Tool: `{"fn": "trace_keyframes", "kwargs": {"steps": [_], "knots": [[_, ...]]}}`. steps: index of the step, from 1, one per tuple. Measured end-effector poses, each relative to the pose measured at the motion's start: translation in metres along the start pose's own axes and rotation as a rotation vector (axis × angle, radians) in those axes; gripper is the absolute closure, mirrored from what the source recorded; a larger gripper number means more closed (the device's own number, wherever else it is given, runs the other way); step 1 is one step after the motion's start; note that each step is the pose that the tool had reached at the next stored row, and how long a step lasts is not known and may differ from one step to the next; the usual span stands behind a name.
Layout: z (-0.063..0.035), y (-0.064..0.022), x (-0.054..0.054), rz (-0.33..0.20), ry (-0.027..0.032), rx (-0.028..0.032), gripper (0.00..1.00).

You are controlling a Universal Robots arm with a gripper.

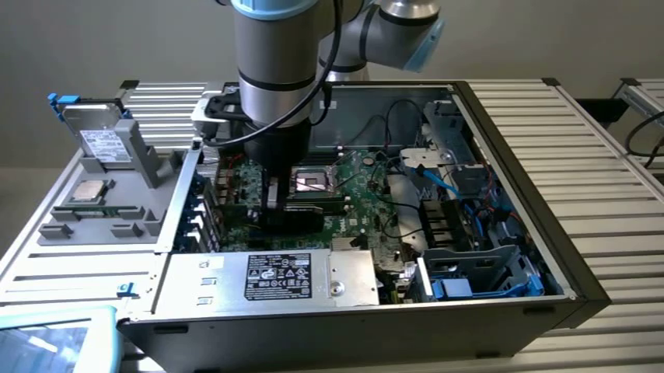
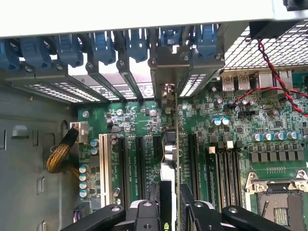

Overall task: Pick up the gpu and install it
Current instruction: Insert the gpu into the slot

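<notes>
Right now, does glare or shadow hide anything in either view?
Wrist view: the case rim is blown out white and the open rear slots glare, but the gpu is evenly lit. Exterior view: the arm shades the motherboard beneath it.

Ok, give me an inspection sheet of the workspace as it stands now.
Surface: slatted metal table carrying the open computer case.
Job's things: gpu upright, edge-on over the motherboard slots; whether it is seated cannot be told.
Clutter: grey tray with a hard drive, on the exterior view's left.
Grippers: pincer shut on the gpu, inside the case.
Cables: red-and-black wires; blue cables; braided yellow cable.
Surroundings: plain wall behind.
</notes>
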State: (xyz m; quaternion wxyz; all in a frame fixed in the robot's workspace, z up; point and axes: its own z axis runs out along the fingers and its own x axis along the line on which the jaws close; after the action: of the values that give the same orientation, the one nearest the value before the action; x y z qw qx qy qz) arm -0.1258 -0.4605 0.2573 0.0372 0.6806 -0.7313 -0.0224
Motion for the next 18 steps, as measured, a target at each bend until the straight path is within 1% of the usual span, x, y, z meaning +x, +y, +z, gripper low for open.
{"fn": "trace_keyframes", "kwargs": {"steps": [9,13,18], "knots": [[0.0003,0.0006,-0.0004,0.000,-0.0003,0.0000,0.72],[-0.0003,-0.0017,-0.0005,0.000,-0.0005,0.0000,0.72],[-0.0003,-0.0019,-0.0006,0.000,-0.0005,0.0000,0.72]]}}
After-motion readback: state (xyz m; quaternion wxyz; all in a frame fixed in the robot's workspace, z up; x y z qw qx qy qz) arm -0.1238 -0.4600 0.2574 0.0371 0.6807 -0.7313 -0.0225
